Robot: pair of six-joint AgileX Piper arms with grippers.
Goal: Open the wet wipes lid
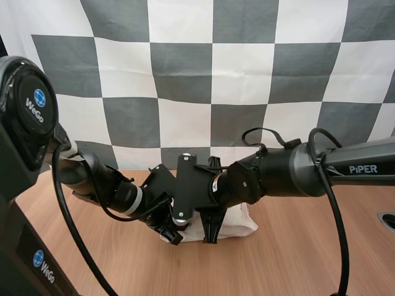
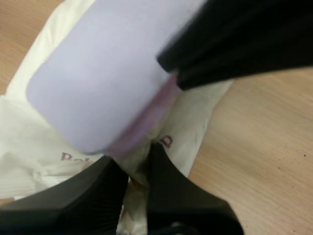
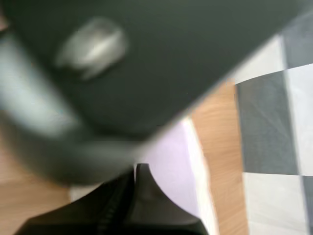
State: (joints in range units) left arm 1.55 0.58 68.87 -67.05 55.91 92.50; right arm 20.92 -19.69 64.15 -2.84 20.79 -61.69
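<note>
A cream pack of wet wipes [image 1: 237, 223] lies on the wooden table [image 1: 290, 259] under both arms. Its pale lilac lid [image 2: 98, 83] looks raised a little at one edge, with a darker purple strip beneath. My left gripper [image 1: 171, 233] is shut on the pack's crinkled end [image 2: 138, 171], which is pinched between its fingers [image 2: 105, 193]. My right gripper [image 1: 210, 233] comes down from the right. Its fingers [image 3: 142, 196] lie together with the tips at the edge of the lid [image 3: 171, 164]. From the left wrist view, the right gripper [image 2: 178, 78] touches that lid edge.
The two arms cross closely over the pack, and the left arm's body [image 3: 122, 58] looms right in front of the right wrist camera. Bare wood [image 1: 321, 246] stretches to the right and front of the pack. A round fitting [image 1: 387, 220] sits at the table's right edge.
</note>
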